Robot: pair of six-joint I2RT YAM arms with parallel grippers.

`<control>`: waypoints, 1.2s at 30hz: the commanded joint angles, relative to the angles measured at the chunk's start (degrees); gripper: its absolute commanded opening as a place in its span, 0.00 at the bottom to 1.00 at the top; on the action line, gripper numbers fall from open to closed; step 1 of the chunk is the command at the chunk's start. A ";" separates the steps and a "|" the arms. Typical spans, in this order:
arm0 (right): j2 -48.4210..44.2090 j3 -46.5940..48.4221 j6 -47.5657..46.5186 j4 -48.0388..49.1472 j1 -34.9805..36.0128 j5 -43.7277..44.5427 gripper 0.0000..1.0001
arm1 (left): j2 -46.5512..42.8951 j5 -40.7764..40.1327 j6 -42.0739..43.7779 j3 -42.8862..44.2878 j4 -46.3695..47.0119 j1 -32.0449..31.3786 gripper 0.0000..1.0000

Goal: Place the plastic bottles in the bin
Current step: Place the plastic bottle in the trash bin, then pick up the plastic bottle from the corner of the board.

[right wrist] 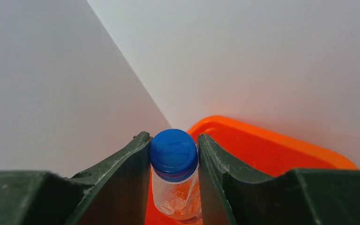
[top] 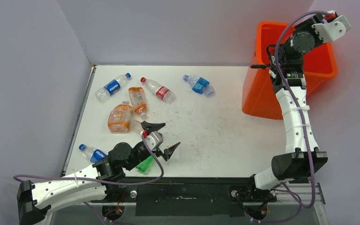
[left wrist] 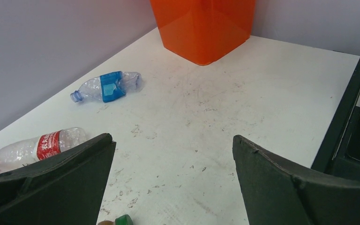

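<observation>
- Top external view: a white bench point(top: 225, 131) with a tall orange bin point(top: 255, 98) at its far right. The right arm point(top: 294, 117) reaches up over the bin's near rim.
- Right wrist view: the right jaws are clamped on the neck of a clear bottle with a blue cap point(right wrist: 173, 154). The cap faces the camera and the bin's orange inside shows directly behind it.
- The step in hand looks like the drop. The next move calls for the bottle to sit fully inside the rim, then for the jaws to part.
- The left jaws stand wide apart and empty, well above the near left of the bench, just beside a green bottle point(top: 145, 165).
- Six more bottles lie on the left half of the bench, well apart from the bin.
- A white "Pepsi" reads on the blue label of the far-left bottle point(top: 114, 86).
- The near-left bottle point(top: 92, 153) has a similar blue label, possibly the same brand, but it is too small to tell.
- The red-labelled bottle point(top: 158, 90) carries white characters I cannot read.
- The crumpled blue-labelled bottle point(top: 199, 85) and two orange-tinted bottles point(top: 138, 99) point(top: 120, 118) show no legible writing.
</observation>
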 commanded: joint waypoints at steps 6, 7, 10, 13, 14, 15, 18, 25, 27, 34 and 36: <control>3.88 -1.96 10.45 -6.00 -5.62 -2.89 0.72 | 1.90 -2.27 0.15 2.81 0.33 -0.68 0.96; 4.00 -0.84 10.95 -6.47 -5.14 -3.67 0.85 | 2.14 -2.38 0.14 2.90 0.27 -0.68 0.96; 4.45 4.03 9.14 -6.30 -1.26 -5.05 0.99 | 2.41 -3.08 0.14 3.07 0.19 -0.68 0.96; 4.93 9.44 3.43 -4.95 6.42 -4.37 0.90 | 2.25 -4.09 0.14 3.17 0.08 -0.69 0.96; 4.79 10.90 2.21 -5.13 9.10 -4.31 0.90 | 2.07 -4.36 0.14 3.18 0.00 -0.68 0.96; 4.71 12.21 1.25 -5.65 12.23 -4.01 0.90 | 1.95 -4.64 0.14 3.18 -0.13 -0.68 0.96; 3.15 13.41 0.22 -9.36 20.32 -5.50 0.90 | 1.68 -6.23 -0.18 3.54 -1.05 -0.77 0.96; -11.25 -11.90 11.63 -13.88 31.46 -17.51 0.90 | 4.77 -19.16 -3.00 10.70 -13.57 -0.86 0.96; -15.25 -23.56 20.34 -14.76 31.28 -21.80 0.90 | 7.21 -23.21 -4.06 13.46 -17.63 -0.90 0.96; -26.64 -57.49 36.99 2.77 24.47 -50.10 0.90 | 14.73 -17.16 -24.69 24.27 -43.27 1.98 0.96; -27.01 -62.55 36.99 4.11 24.49 -54.34 0.90 | 15.45 -15.63 -29.91 23.16 -48.64 3.69 0.96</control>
